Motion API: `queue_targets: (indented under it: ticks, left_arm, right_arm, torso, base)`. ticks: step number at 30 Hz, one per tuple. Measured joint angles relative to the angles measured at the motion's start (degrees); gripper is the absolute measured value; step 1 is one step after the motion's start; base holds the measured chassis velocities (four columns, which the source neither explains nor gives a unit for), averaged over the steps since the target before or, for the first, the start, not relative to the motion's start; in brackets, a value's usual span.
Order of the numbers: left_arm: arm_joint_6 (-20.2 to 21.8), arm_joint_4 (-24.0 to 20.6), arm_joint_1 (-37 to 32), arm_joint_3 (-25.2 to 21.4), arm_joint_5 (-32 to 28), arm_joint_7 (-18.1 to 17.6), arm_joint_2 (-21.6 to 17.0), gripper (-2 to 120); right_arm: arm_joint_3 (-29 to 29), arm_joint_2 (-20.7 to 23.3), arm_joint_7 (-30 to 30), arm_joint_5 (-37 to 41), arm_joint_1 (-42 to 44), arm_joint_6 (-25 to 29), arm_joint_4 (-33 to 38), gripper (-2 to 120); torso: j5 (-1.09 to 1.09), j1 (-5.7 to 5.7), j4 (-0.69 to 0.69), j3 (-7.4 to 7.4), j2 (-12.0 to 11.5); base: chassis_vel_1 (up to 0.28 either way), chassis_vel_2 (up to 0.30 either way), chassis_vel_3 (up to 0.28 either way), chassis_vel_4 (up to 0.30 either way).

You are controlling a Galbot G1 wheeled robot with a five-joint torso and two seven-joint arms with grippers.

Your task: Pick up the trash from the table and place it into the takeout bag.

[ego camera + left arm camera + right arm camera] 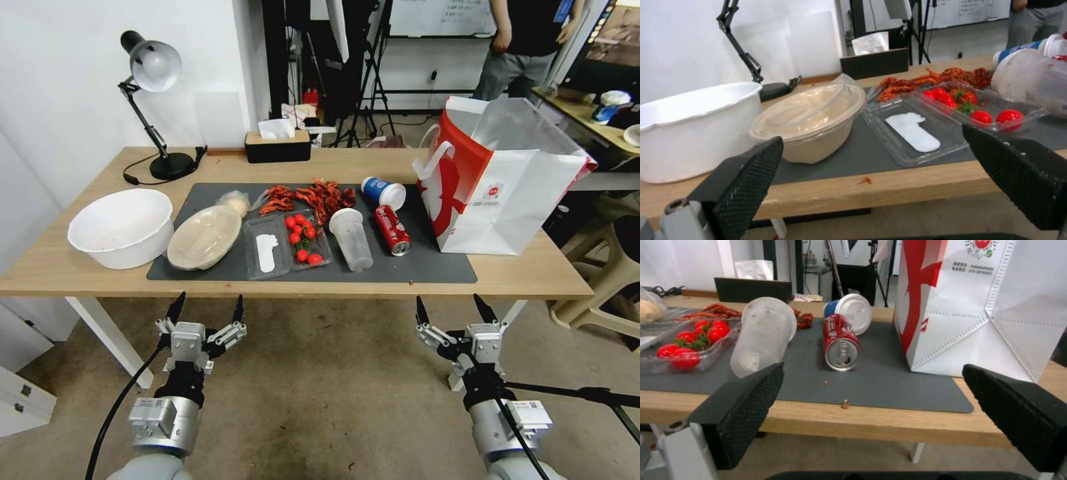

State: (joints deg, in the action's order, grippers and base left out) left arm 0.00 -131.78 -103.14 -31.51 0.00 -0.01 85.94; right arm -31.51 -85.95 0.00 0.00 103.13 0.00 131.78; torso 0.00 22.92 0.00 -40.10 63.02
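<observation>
While both arms hang low in front of the table's [80,273] near edge, the left gripper [205,312] and the right gripper [452,312] each hold their dark fingers spread wide with nothing between them; neither touches anything. On the dark grey mat [427,267] the trash lies in a loose row; at the left end sits the beige oval container [203,237] under a cloudy clear lid, tilted slightly toward the near edge, with the small pale wrapped wad [235,201] just behind it; right of centre the clear plastic cup [351,239] lies on its side, mouth toward the far side, its walls speckled with residue; beside it on the right the red soda can [392,229] also lies down, silver top facing the near edge; just behind the can the blue paper cup [383,193] lies tipped over, white lid pointing right. The takeout bag [507,200] stands upright at the right end of the table, mouth open, white-fronted with red side panels, white handles and a small red logo, its base partly on the mat.
</observation>
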Motion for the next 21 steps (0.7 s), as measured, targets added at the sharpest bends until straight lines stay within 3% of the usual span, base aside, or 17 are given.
queue_targets:
  ticks: [21]
  left_arm:
    - [0.0, 0.0, 0.0, 0.0, 0.0, 0.0, 0.0, 100]
  right_arm:
    - [0.0, 0.0, 0.0, 0.0, 0.0, 0.0, 0.0, 100]
  torso:
    - [0.00, 0.00, 0.00, 0.00, 0.0]
  base:
    - [0.000, 0.000, 0.000, 0.000]
